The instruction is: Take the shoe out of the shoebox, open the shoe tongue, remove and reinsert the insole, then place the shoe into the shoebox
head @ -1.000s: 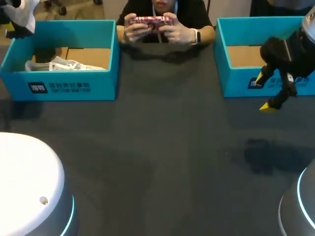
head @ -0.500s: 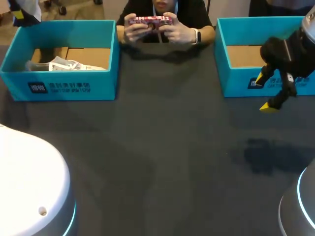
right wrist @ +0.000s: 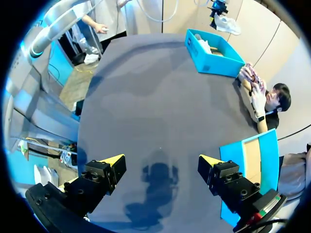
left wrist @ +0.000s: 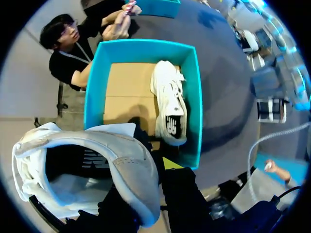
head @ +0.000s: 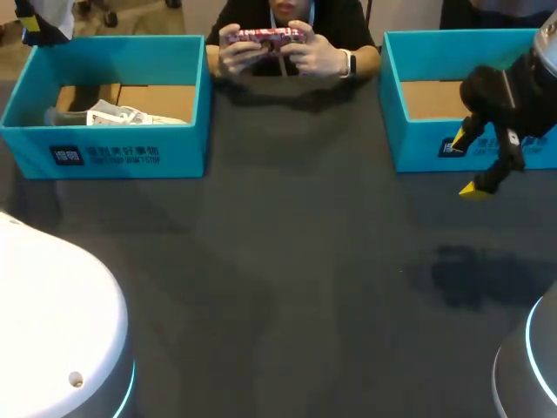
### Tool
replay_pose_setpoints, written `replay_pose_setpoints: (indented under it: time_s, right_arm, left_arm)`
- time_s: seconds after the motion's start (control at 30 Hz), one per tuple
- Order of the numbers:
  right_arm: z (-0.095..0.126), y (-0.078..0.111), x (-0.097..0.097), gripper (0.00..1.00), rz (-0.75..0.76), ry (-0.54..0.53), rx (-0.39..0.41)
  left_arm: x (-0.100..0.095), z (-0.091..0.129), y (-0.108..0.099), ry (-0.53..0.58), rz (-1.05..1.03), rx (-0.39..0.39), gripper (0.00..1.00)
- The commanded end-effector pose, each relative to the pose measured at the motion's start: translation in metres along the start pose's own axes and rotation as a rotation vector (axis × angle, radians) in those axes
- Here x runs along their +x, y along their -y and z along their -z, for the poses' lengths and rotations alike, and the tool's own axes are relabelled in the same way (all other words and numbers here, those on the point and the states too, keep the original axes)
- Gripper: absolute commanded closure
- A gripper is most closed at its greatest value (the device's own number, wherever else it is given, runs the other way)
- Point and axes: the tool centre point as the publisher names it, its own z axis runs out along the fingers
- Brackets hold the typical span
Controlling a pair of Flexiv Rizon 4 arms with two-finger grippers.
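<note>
- My left gripper (left wrist: 146, 187) was clamped on the side wall of a white shoe (left wrist: 82, 165). I could see one yellow tip just beside the wall, with the other finger hidden behind it.
- That held shoe hung in the air above the left shoebox (left wrist: 92, 82), with its opening turned toward my wrist camera.
- In the head view the left gripper showed only at the far left corner, beyond the box's back wall.
- A second shoe (left wrist: 170, 109), white with a dark insole showing, stood upright inside the left shoebox against one long wall. The cardboard floor beside it was bare.
- From above I saw the same second shoe (head: 117, 115) low in the box, behind its front wall.
- My right gripper (right wrist: 160, 162) had its fingers spread wide apart, with nothing between them. It hovered over the dark table (head: 287, 261) and threw a shadow on it.
- It hung just in front of the right shoebox (head: 418, 144), whose cardboard floor was showing.
- A person's hands (head: 278, 48) held a small device at the table's far edge, between the two boxes.
</note>
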Motion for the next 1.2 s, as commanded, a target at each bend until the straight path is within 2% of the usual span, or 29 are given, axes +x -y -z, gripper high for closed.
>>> replay_pose_setpoints:
  time_s: [0.03,0.13,0.17,0.2,0.27,0.33,0.4,0.5,0.6,0.63,0.67,1.2]
  right_arm:
    - [-0.001,0.0,-0.001,0.0,0.0,-0.001,0.002]
    - [-0.001,0.0,-0.001,0.0,0.0,-0.001,0.002]
    - [-0.001,0.0,-0.001,0.0,0.0,-0.001,0.002]
    - [-0.001,0.0,-0.001,0.0,0.0,-0.001,0.002]
    - [-0.001,0.0,-0.001,0.0,0.0,-0.001,0.002]
    - [-0.001,0.0,-0.001,0.0,0.0,-0.001,0.002]
    - [-0.001,0.0,-0.001,0.0,0.0,-0.001,0.002]
    - [-0.001,0.0,-0.001,0.0,0.0,-0.001,0.002]
    - [-0.001,0.0,-0.001,0.0,0.0,-0.001,0.002]
    - [-0.001,0.0,-0.001,0.0,0.0,-0.001,0.002]
    - [-0.001,0.0,-0.001,0.0,0.0,-0.001,0.002]
    - [-0.001,0.0,-0.001,0.0,0.0,-0.001,0.002]
  left_arm:
    - [0.006,0.0,-0.004,0.102,-0.326,-0.127,1.0]
    - [-0.003,0.001,-0.01,0.077,-0.479,-0.097,1.0]
    - [-0.004,0.001,-0.012,0.112,-0.507,-0.098,1.0]
    - [-0.005,0.003,-0.013,0.09,-0.6,-0.109,1.0]
    - [-0.002,0.007,-0.018,0.12,-0.772,-0.13,1.0]
    - [-0.002,0.011,-0.021,0.062,-0.929,-0.135,1.0]
    - [-0.004,0.013,-0.023,-0.065,-1.121,-0.163,1.0]
    - [-0.009,0.014,-0.025,-0.103,-1.325,-0.173,1.0]
    - [-0.012,0.016,-0.029,-0.189,-1.517,-0.168,1.0]
    - [-0.014,0.017,-0.031,-0.213,-1.531,-0.185,1.0]
    - [-0.018,0.017,-0.029,-0.237,-1.481,-0.235,1.0]
    - [-0.018,0.017,-0.029,-0.237,-1.481,-0.235,1.0]
